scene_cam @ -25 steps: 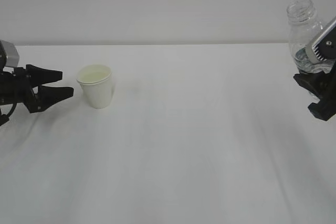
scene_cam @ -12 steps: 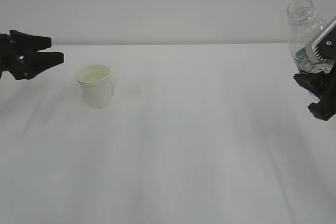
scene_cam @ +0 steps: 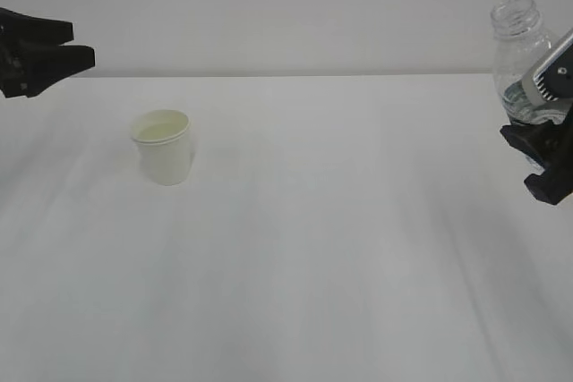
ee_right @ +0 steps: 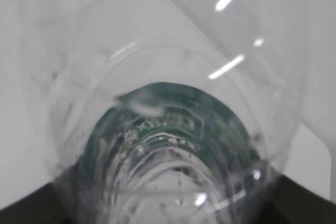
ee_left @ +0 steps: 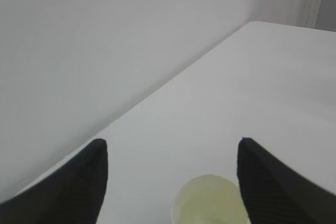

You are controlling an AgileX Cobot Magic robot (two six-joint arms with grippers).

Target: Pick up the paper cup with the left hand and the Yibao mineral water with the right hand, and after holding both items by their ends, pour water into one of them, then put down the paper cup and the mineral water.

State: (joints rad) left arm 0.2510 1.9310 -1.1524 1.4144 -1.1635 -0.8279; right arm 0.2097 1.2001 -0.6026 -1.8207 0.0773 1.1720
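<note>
The paper cup [scene_cam: 163,147] stands upright on the white table [scene_cam: 340,248], small and white with a pale yellowish inside. My left gripper [scene_cam: 82,43] hangs open in the air above and to the left of it, touching nothing. In the left wrist view the cup [ee_left: 210,200] shows at the bottom edge, below the gap between the spread fingers of the left gripper [ee_left: 172,142]. My right gripper [scene_cam: 537,118] is shut on the lower part of the Yibao mineral water [scene_cam: 522,46], held upright at the far right with its capless neck on top. The bottle [ee_right: 168,129] fills the right wrist view.
A plain pale wall [scene_cam: 286,6] runs behind the table's far edge. The white tabletop stretches between the cup and the right arm. The table's far corner [ee_left: 257,24] shows in the left wrist view.
My left gripper has risen from table height beside the cup to well above it and farther left. The cup, the bottle and the right gripper have stayed put.
</note>
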